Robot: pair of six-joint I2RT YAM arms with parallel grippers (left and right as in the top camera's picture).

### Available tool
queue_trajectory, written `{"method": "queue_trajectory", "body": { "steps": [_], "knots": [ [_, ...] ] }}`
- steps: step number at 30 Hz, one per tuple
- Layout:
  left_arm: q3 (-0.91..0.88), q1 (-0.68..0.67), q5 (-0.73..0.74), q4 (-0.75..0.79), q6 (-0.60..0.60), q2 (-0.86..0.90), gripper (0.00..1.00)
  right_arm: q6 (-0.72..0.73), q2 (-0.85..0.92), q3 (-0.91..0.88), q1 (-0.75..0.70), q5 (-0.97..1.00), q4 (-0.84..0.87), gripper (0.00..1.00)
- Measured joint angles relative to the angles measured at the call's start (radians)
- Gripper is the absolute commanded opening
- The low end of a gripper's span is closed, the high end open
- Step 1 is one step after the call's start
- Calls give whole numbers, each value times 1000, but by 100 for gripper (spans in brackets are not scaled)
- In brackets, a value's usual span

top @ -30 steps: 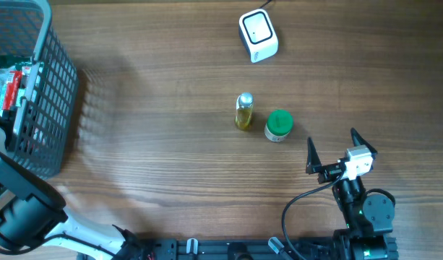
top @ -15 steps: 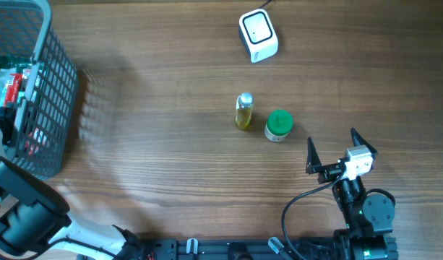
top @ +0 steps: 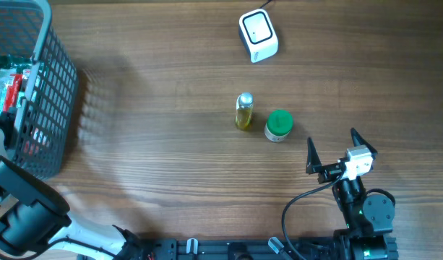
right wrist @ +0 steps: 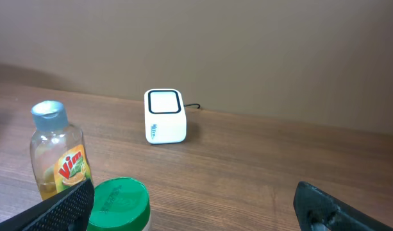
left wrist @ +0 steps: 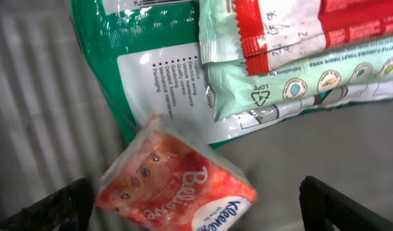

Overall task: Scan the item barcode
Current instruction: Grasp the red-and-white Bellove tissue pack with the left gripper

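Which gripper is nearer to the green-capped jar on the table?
Right. The right gripper is close beside the green-capped jar; the left gripper is far away, in the basket above packets.

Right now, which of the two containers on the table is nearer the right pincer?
The green-lidded jar; the yellow bottle with the silver cap stands farther from the right pincer.

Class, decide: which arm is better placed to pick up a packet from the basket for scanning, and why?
Left, probably. The left gripper hangs open inside the basket, right over the orange tissue pack. The right gripper, also open, sits far across the table.
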Motion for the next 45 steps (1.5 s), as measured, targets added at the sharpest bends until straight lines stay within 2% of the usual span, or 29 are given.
{"method": "queue_trajectory", "body": {
  "steps": [4,7,18,25,31,33,34,45],
  "knots": [
    [0,0,-10,-8,53,0,80,0,0,0,0,0,0,100],
    [0,0,-11,-10,75,0,78,0,0,0,0,0,0,100],
    [0,0,-15,-10,142,8,82,0,0,0,0,0,0,100],
    [0,0,-18,-6,162,84,85,0,0,0,0,0,0,100],
    [1,-2,-37,-5,174,104,67,0,1,0,0,0,0,100],
    [1,-2,-37,-2,178,104,52,0,1,0,0,0,0,100],
    [1,-2,-36,-2,182,104,49,0,1,0,0,0,0,100],
    [0,-2,-33,-23,180,76,45,0,1,0,0,0,0,100]
  ]
}}
